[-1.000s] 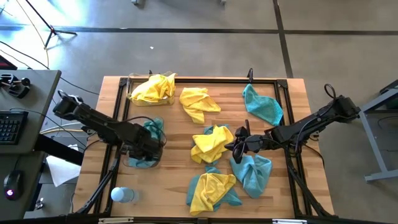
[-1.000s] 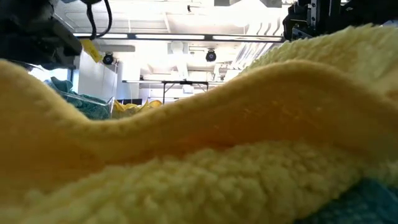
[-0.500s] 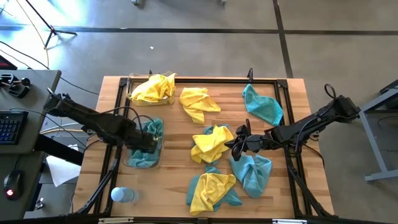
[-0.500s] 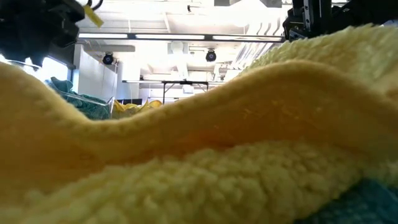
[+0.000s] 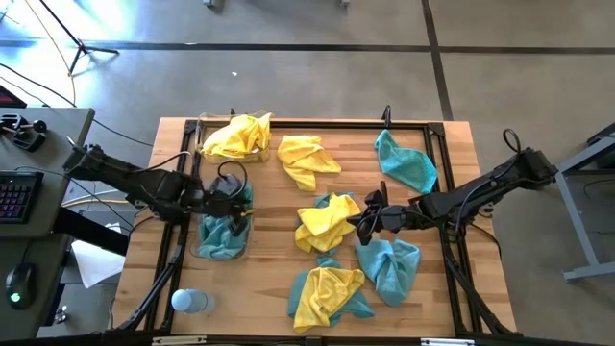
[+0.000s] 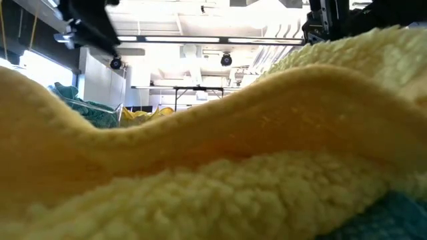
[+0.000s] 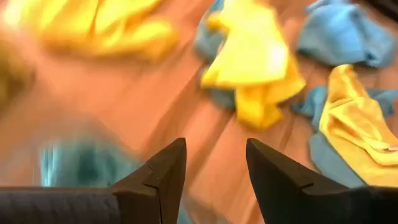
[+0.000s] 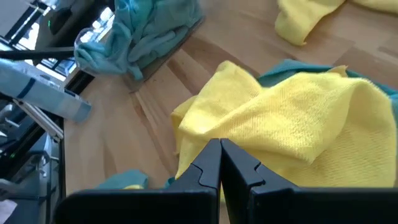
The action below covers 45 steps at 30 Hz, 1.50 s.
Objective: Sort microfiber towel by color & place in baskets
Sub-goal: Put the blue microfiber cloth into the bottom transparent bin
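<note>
My left gripper (image 5: 238,199) (image 7: 214,146) hangs open and empty over the far end of the near clear basket (image 5: 202,252), which holds teal towels (image 5: 221,233). The far basket (image 5: 201,135) holds yellow towels (image 5: 236,137). My right gripper (image 5: 356,227) (image 8: 220,144) is shut at the right edge of the middle yellow towel (image 5: 325,221) (image 8: 280,118). Loose on the table lie another yellow towel (image 5: 307,159), two teal towels (image 5: 405,163) (image 5: 389,267), and a yellow one on a teal one (image 5: 327,293). My right gripper's shut fingertips stand slanting down at the middle yellow towel's right edge (image 8: 249,134); whether they touch it, I cannot tell. My left gripper touches nothing.
A black metal frame (image 5: 307,123) runs around the work area. A pale blue bottle (image 5: 189,301) stands at the near left corner. In the low view a yellow towel (image 6: 213,153) fills most of the picture.
My left gripper has risen out of the near basket toward the table's far edge and rolled about its wrist, staying open. The teal towels stay in the basket. My right gripper has kept still.
</note>
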Each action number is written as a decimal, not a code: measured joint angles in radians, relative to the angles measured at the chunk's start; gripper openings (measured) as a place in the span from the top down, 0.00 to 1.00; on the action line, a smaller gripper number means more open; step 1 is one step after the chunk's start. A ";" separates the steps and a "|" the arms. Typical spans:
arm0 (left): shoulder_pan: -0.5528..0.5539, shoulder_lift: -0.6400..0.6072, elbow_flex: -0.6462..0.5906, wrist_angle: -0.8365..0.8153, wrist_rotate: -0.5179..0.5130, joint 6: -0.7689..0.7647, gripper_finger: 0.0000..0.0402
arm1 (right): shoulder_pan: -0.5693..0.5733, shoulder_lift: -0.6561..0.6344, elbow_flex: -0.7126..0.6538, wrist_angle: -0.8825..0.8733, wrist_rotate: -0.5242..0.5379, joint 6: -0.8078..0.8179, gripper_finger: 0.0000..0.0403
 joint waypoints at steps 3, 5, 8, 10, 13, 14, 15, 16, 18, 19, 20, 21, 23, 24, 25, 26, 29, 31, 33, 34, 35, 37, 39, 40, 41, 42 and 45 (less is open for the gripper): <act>0.018 0.000 0.000 0.098 -0.035 0.116 0.61 | -0.015 -0.043 0.000 -0.034 -0.012 0.014 1.00; 0.038 0.000 0.000 0.147 -0.053 0.140 0.61 | -0.031 -0.087 0.000 -0.095 -0.013 0.047 1.00; 0.078 0.003 0.000 0.193 -0.046 0.189 0.61 | -0.060 -0.165 0.000 -0.230 -0.011 0.074 1.00; 0.104 0.012 0.000 0.221 -0.035 0.226 0.61 | -0.085 -0.218 0.000 -0.319 -0.012 0.074 1.00; 0.150 0.030 0.000 0.275 -0.015 0.273 0.61 | -0.140 -0.288 0.000 -0.421 -0.014 0.028 1.00; 0.165 0.037 0.001 0.299 -0.012 0.281 0.61 | -0.162 -0.308 0.000 -0.444 -0.015 -0.001 1.00; 0.180 0.049 0.001 0.320 -0.010 0.283 0.61 | -0.186 -0.323 0.001 -0.451 -0.015 -0.036 1.00; 0.194 0.061 0.001 0.347 -0.010 0.283 0.61 | -0.209 -0.336 0.004 -0.451 -0.016 -0.078 1.00; 0.219 0.087 0.001 0.413 0.003 0.288 0.61 | -0.254 -0.346 0.035 -0.466 -0.016 -0.187 1.00; 0.230 0.100 0.001 0.444 0.016 0.299 0.61 | -0.277 -0.346 0.060 -0.484 -0.016 -0.247 1.00; 0.242 0.115 0.001 0.480 0.034 0.315 0.61 | -0.304 -0.345 0.087 -0.511 -0.017 -0.298 1.00; 0.252 0.132 0.001 0.515 0.050 0.326 0.61 | -0.331 -0.338 0.116 -0.547 -0.017 -0.341 1.00; 0.272 0.165 0.017 0.543 0.069 0.335 0.61 | -0.396 -0.318 0.176 -0.636 -0.016 -0.403 1.00; 0.280 0.184 0.034 0.540 0.068 0.334 0.61 | -0.431 -0.303 0.205 -0.692 -0.017 -0.430 1.00; 0.285 0.203 0.055 0.540 0.062 0.330 0.61 | -0.468 -0.287 0.231 -0.747 -0.020 -0.458 1.00; 0.293 0.219 0.075 0.534 0.052 0.329 0.61 | -0.506 -0.269 0.252 -0.789 -0.026 -0.485 1.00; 0.308 0.271 0.134 0.530 0.013 0.348 0.61 | -0.619 -0.206 0.284 -0.875 -0.055 -0.573 1.00; 0.316 0.303 0.172 0.523 -0.007 0.368 0.61 | -0.681 -0.160 0.289 -0.898 -0.065 -0.607 1.00; 0.319 0.326 0.204 0.529 -0.024 0.378 0.61 | -0.738 -0.112 0.290 -0.933 -0.068 -0.621 1.00; 0.323 0.336 0.218 0.525 -0.029 0.378 0.61 | -0.765 -0.088 0.290 -0.948 -0.069 -0.629 0.99; 0.323 0.346 0.232 0.525 -0.030 0.378 0.61 | -0.793 -0.066 0.290 -0.959 -0.069 -0.634 0.98; 0.323 0.362 0.252 0.527 -0.031 0.378 0.61 | -0.844 -0.024 0.290 -0.975 -0.064 -0.640 0.95; 0.323 0.372 0.265 0.526 -0.033 0.378 0.61 | -0.896 0.014 0.290 -0.974 -0.061 -0.640 0.89; 0.323 0.374 0.269 0.527 -0.035 0.378 0.61 | -0.920 0.033 0.290 -0.972 -0.062 -0.640 0.86; 0.323 0.375 0.269 0.526 -0.043 0.375 0.61 | -0.943 0.051 0.290 -0.967 -0.067 -0.642 0.83; 0.323 0.375 0.269 0.525 -0.053 0.369 0.61 | -0.962 0.069 0.290 -0.960 -0.067 -0.650 0.79; 0.323 0.375 0.269 0.521 -0.076 0.345 0.61 | -1.009 0.127 0.290 -0.913 -0.067 -0.660 0.67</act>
